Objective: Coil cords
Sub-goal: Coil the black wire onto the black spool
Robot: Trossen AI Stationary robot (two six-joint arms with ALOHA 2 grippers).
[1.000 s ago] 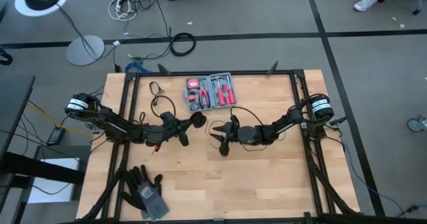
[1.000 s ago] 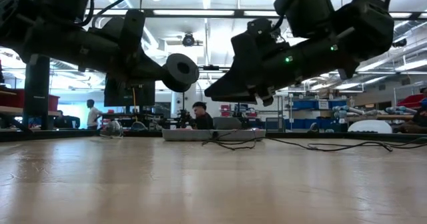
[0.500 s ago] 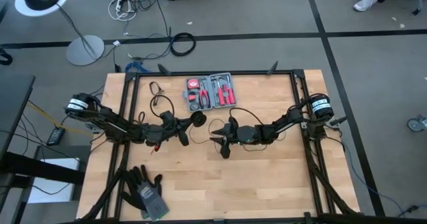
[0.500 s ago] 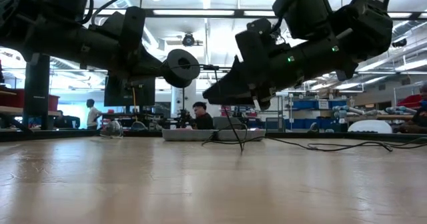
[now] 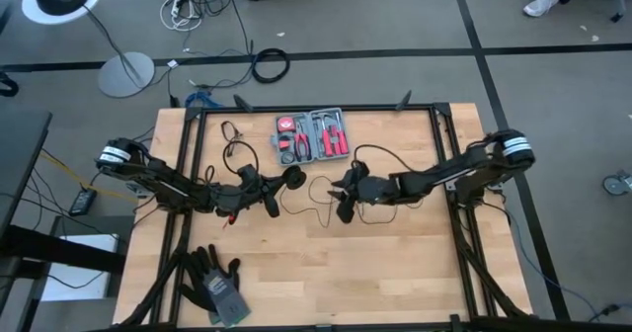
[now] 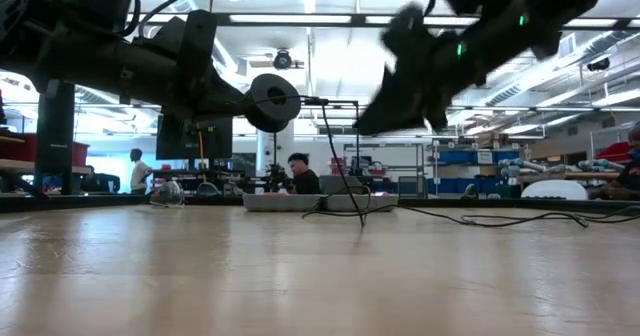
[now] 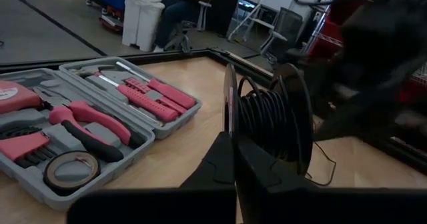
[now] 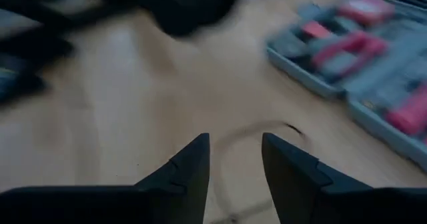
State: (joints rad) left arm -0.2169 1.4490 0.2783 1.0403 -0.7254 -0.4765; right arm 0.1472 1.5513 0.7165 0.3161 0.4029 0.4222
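Winding is under way, I judge. The left gripper (image 5: 292, 177), just in front of the red tool kit (image 5: 312, 136), has its fingers (image 7: 230, 161) clamped on the cord spool (image 7: 267, 121), already part-wound. The black cord (image 5: 314, 196) trails loose over the table (image 5: 395, 273) to the right gripper (image 5: 341, 196), fingers (image 8: 190, 167) partly open and empty. Next it must catch that slack and lay another turn. No readable writing shows.

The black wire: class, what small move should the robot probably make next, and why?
Probably the right gripper, open and empty, should go back to the slack black wire hanging from the spool and take hold of it. The left gripper is shut on the spool, held above the table, so only the right can feed the wire on.
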